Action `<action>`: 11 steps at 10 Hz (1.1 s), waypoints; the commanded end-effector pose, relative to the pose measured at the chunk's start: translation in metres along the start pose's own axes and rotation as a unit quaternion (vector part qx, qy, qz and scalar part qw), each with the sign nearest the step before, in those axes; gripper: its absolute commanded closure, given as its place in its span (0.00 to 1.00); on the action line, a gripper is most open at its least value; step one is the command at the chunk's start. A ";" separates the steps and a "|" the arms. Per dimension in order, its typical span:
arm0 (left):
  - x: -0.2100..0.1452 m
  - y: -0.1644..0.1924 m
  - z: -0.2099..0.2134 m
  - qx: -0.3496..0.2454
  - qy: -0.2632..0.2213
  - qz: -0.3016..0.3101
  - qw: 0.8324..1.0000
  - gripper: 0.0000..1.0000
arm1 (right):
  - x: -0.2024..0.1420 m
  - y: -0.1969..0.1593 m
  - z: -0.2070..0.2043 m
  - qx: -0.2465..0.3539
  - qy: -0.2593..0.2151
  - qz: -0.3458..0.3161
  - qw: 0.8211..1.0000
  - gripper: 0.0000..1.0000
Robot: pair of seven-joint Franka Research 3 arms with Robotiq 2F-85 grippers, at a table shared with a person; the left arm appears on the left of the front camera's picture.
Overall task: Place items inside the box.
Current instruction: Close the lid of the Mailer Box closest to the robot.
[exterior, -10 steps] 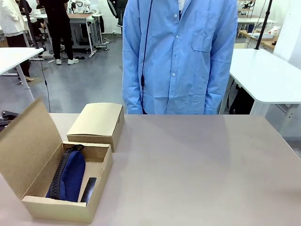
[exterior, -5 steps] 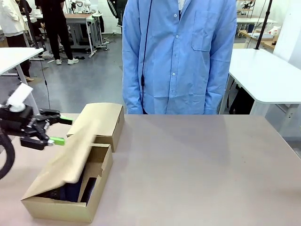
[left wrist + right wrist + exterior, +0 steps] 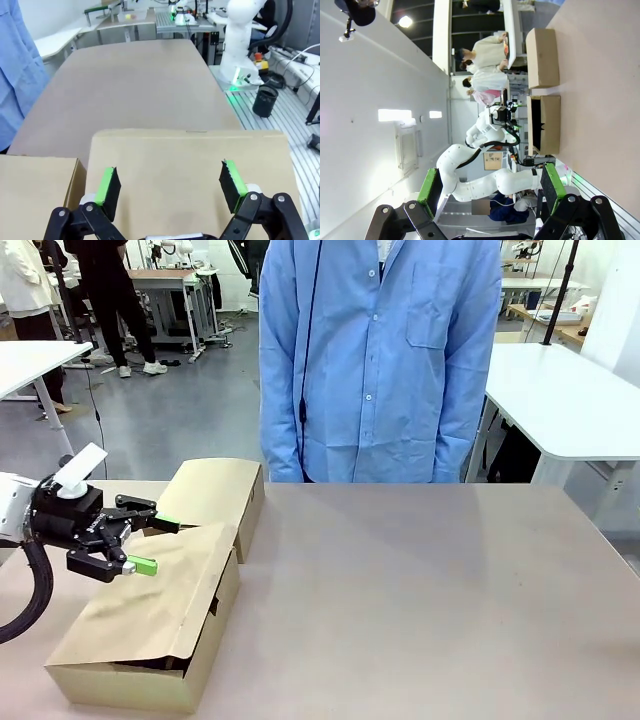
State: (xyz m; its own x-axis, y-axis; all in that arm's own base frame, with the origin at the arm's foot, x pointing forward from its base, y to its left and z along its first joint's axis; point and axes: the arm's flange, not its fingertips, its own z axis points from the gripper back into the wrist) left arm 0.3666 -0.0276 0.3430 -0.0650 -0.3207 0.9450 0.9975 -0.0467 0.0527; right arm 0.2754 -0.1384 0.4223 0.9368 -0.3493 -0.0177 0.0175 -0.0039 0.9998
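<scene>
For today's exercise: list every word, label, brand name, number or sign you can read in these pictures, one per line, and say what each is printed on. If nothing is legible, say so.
No readable text in any view.
Two cardboard boxes, the nearer box and the closed box: plain, no print visible.
Small framed sign on the far wall, seen by the right wrist camera: too small and blurred to read.
White tag on the left arm: looks blank.
</scene>
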 end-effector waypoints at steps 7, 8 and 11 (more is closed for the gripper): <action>-0.031 -0.029 -0.048 -0.023 0.072 -0.047 0.996 0.00 | 0.000 0.005 0.000 0.008 -0.001 -0.009 1.000 0.00; -0.031 -0.028 -0.048 -0.023 0.071 -0.047 0.996 0.00 | 0.000 0.005 0.000 0.008 -0.001 -0.009 1.000 0.00; -0.015 -0.022 -0.028 -0.025 0.038 0.006 0.999 0.00 | 0.000 0.005 0.000 0.008 -0.001 -0.009 1.000 0.00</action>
State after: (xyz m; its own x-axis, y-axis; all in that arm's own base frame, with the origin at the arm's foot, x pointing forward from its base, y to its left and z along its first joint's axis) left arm 0.3751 -0.0559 0.3054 -0.1229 -0.4113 0.9032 0.9908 -0.1027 0.0881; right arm 0.2754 -0.1384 0.4223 0.9369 -0.3493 -0.0177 0.0174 -0.0039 0.9998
